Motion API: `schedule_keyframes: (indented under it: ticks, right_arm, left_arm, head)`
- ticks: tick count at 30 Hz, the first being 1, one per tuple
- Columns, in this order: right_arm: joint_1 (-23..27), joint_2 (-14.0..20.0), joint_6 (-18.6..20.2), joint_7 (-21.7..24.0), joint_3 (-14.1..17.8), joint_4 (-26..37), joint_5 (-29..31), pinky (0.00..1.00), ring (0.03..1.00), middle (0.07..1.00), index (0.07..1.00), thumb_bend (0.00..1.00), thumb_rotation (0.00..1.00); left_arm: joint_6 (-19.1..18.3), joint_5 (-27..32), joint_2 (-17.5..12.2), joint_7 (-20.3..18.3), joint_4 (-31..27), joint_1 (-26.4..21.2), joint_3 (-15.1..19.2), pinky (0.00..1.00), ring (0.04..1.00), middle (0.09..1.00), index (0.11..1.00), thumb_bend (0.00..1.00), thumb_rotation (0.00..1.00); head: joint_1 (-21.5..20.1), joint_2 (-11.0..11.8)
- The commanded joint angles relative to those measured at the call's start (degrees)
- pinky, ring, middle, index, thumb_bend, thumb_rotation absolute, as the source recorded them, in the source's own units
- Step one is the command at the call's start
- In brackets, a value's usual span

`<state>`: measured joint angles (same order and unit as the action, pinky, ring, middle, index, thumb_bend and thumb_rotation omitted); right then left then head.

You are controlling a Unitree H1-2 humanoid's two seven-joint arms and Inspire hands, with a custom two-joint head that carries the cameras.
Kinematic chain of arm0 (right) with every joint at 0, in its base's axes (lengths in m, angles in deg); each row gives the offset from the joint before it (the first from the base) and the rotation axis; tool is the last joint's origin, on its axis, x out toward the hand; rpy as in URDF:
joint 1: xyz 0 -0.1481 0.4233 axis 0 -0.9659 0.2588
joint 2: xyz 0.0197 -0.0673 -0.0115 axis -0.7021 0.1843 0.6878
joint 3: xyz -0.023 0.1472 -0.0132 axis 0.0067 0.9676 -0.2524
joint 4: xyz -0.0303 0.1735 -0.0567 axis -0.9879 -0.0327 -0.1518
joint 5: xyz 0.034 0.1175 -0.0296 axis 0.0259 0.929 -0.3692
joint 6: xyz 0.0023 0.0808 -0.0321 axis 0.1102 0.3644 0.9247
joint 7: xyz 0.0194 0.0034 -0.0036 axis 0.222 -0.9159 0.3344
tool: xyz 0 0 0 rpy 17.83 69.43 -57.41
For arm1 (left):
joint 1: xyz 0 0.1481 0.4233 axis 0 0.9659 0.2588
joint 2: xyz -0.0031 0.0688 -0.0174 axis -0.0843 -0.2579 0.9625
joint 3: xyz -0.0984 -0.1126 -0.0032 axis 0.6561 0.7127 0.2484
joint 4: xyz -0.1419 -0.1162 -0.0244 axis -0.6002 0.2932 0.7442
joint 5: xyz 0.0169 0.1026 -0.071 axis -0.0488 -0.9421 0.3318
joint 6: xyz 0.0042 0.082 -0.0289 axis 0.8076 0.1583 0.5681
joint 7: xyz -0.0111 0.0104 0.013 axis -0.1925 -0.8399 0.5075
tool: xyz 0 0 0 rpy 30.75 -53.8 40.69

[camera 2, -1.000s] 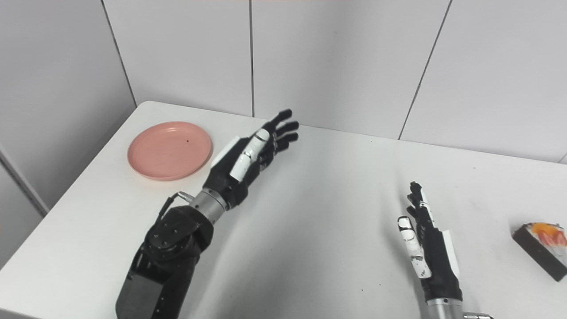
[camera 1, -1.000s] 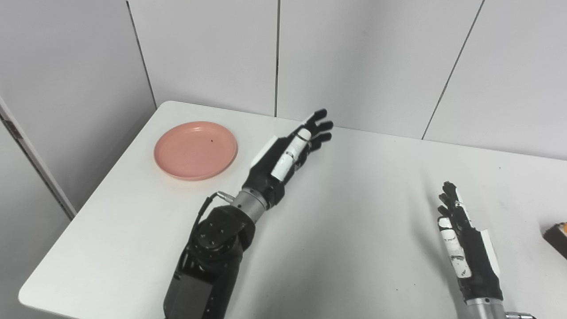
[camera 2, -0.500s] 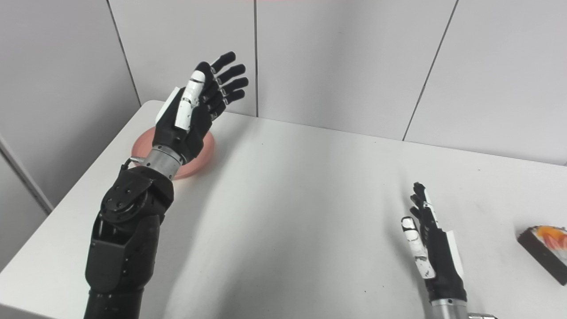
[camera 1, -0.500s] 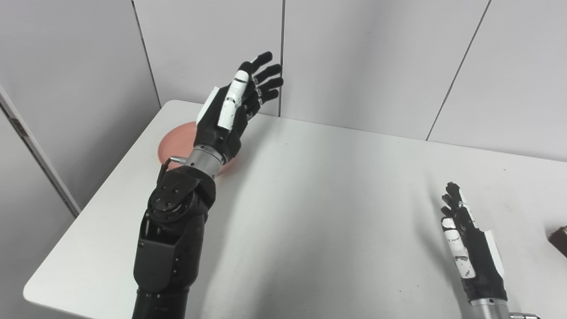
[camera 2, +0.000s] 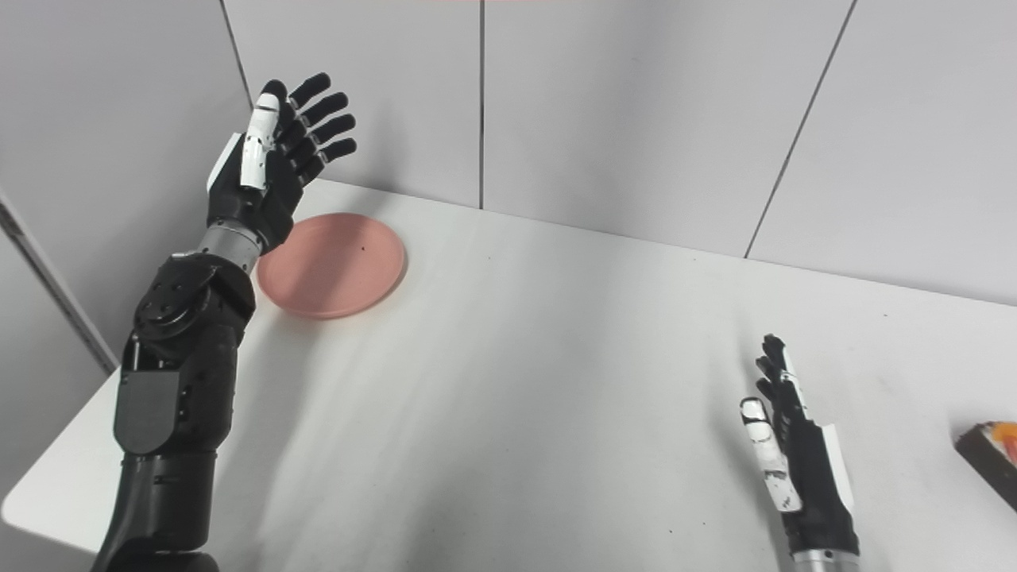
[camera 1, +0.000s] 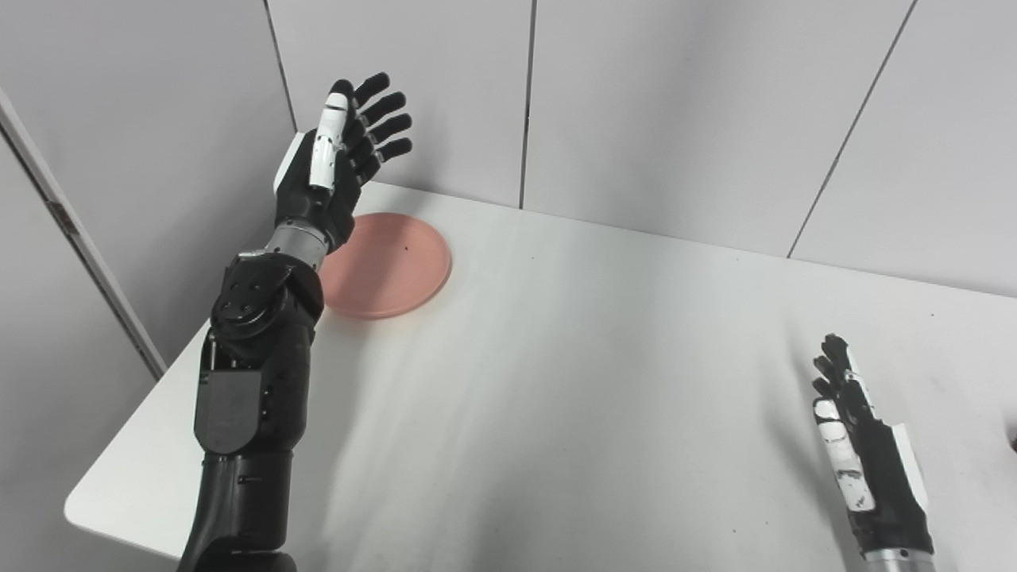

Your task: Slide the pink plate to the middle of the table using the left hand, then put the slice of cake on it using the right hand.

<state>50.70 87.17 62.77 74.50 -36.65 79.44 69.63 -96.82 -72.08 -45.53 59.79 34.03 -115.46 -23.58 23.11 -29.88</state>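
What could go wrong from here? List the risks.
1. The pink plate lies near the table's far left corner; a clumsy push by the raised, open left hand might send it off.
2. The cake slice sits at the picture's right edge, so the right hand may reach poorly.

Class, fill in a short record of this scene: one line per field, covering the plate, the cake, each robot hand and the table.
plate: round pink plastic plate, empty, at the table's far left corner
cake: dark slice with orange topping, at the right edge of view, partly cut off
left robot hand: raised above the plate's left side, fingers spread, holding nothing
right robot hand: open, low over the table's right side, apart from the cake
table: white tabletop
task status: plate not yet slid to the middle
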Motion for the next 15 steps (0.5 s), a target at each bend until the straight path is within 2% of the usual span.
schedule_keyframes:
  ticks: [1,2,4,9,12,15]
  right_arm:
    - [-3.4,0.5,-1.5,0.2,0.5,-3.0,0.4,0.95,0.962,0.982,0.976,0.35,1.00]
    - [-3.4,0.5,-1.7,0.2,0.6,-3.1,0.4,0.95,0.962,0.982,0.976,0.35,1.00]
    - [-3.4,0.6,-1.7,0.1,0.8,-2.9,0.4,0.94,0.960,0.978,0.970,0.34,1.00]
    - [-3.8,0.5,-0.2,0.6,1.1,-2.1,0.8,0.96,0.969,0.984,0.979,0.35,1.00]
    - [-3.9,0.6,0.2,0.5,1.2,-1.8,0.4,0.96,0.966,0.979,0.976,0.38,1.00]
    - [-3.9,0.6,-0.1,0.6,1.3,-1.9,0.5,0.96,0.969,0.983,0.980,0.32,1.00]
  left_arm:
    - [3.2,0.4,-2.0,0.4,0.1,-3.6,0.4,0.82,0.845,0.855,0.844,0.47,1.00]
    - [3.9,0.1,-2.5,0.8,1.2,-3.8,0.8,0.82,0.845,0.855,0.845,0.47,1.00]
    - [4.9,-0.4,-3.3,1.8,3.0,-4.1,1.5,0.84,0.854,0.860,0.851,0.47,1.00]
    - [7.4,0.1,-4.6,2.6,6.7,-4.2,2.8,0.83,0.855,0.863,0.860,0.45,1.00]
    - [9.5,1.3,-5.8,2.5,11.2,-4.4,4.6,0.84,0.864,0.868,0.870,0.44,1.00]
    - [10.5,1.5,-6.4,2.7,12.9,-4.1,5.2,0.86,0.869,0.877,0.876,0.43,1.00]
  head:
    - [-0.1,-0.1]
    - [1.8,0.4]
    - [2.5,0.6]
    - [1.9,0.5]
    - [1.8,0.4]
    - [1.8,0.4]
